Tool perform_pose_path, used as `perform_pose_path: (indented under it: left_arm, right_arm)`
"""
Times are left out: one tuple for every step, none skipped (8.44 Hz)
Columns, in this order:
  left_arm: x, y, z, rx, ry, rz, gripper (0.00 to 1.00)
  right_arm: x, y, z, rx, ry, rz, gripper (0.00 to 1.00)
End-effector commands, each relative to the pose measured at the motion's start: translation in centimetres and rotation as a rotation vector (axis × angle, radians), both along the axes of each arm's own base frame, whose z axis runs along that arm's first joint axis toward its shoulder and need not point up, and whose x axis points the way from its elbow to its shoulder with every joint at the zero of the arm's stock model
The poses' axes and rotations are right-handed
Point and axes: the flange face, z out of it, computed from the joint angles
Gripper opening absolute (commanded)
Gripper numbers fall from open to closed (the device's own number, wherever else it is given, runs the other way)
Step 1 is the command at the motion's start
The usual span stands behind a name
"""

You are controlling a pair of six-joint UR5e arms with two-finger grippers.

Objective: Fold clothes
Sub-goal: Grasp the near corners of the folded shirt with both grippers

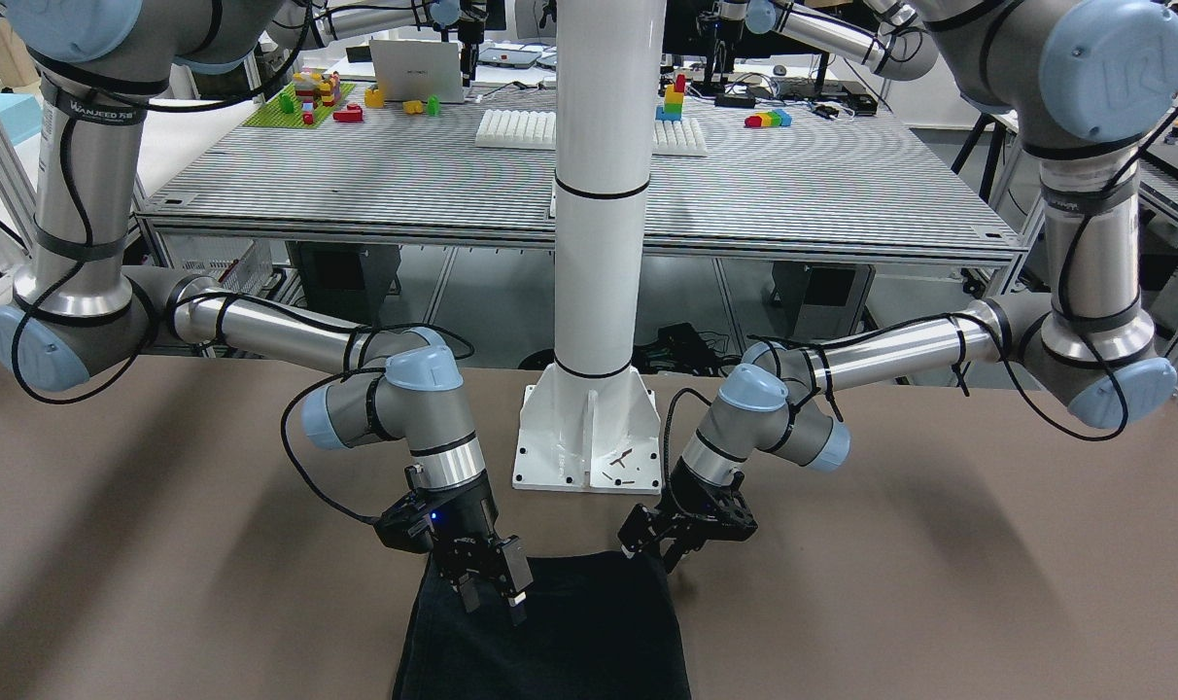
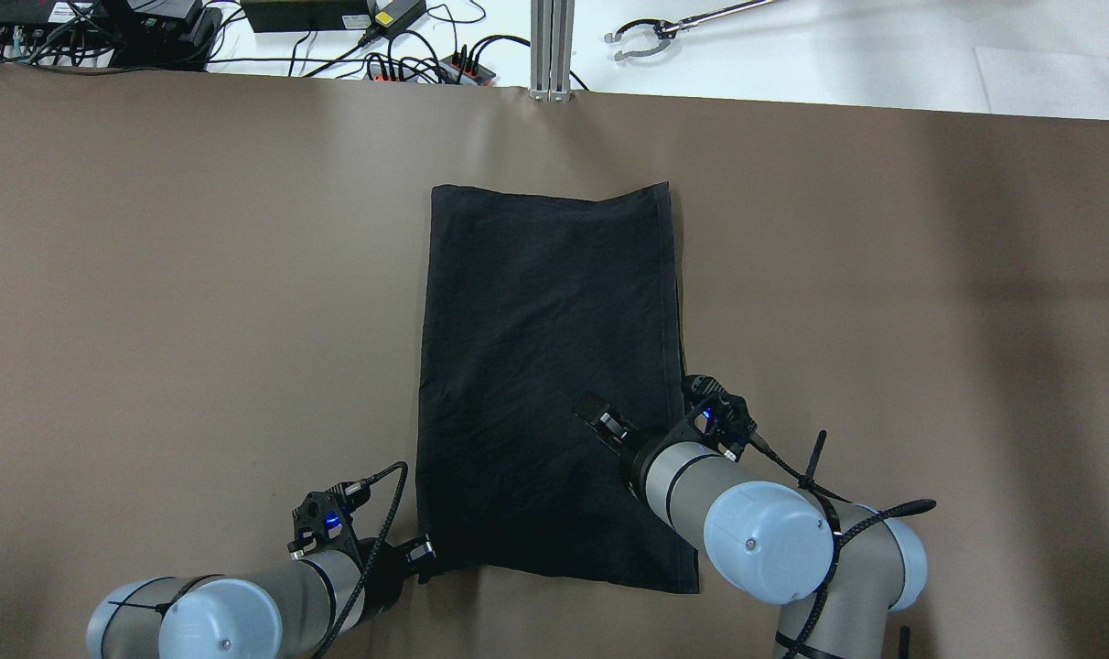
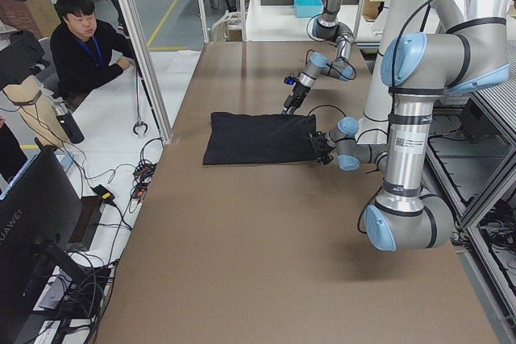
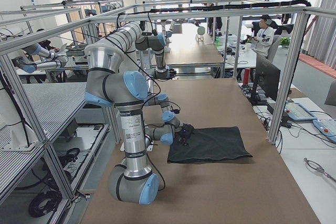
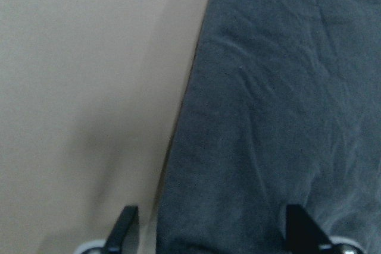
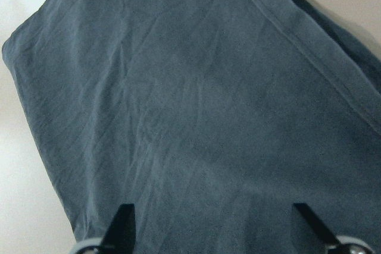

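The garment lies flat mid-surface, nearer the far edge. My left hand is spread wide and empty, straddling the garment's left edge at its corner. My right hand hovers spread and empty above it. I should pinch both corners evenly, catching every layer.

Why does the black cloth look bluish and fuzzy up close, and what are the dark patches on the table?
Right wrist view: the cloth looks washed-out grey-blue and soft, being so near; overhead view: black with crisp edges. Front-facing view: the patches on the table are soft shadows.
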Motion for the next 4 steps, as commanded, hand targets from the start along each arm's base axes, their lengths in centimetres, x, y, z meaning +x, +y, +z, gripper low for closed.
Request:
perform_pose_path:
  left_arm:
    - [-0.1, 0.0, -0.1, -0.009, 0.008, -0.012, 0.1]
    - [-0.2, -0.1, -0.1, -0.007, 0.006, -0.021, 0.0]
    - [-0.2, -0.1, -0.2, -0.007, 0.007, -0.021, 0.0]
    - [-0.1, -0.1, -0.1, -0.007, 0.006, -0.02, 0.0]
  right_arm:
    - [0.0, 0.3, 1.3, -0.007, 0.023, -0.002, 0.93]
    - [-0.1, 0.3, 1.6, -0.011, 0.034, -0.001, 0.92]
    - [-0.6, 1.2, 2.6, -0.022, 0.055, -0.018, 0.91]
    - [-1.1, 2.2, 3.8, -0.043, 0.066, -0.03, 0.91]
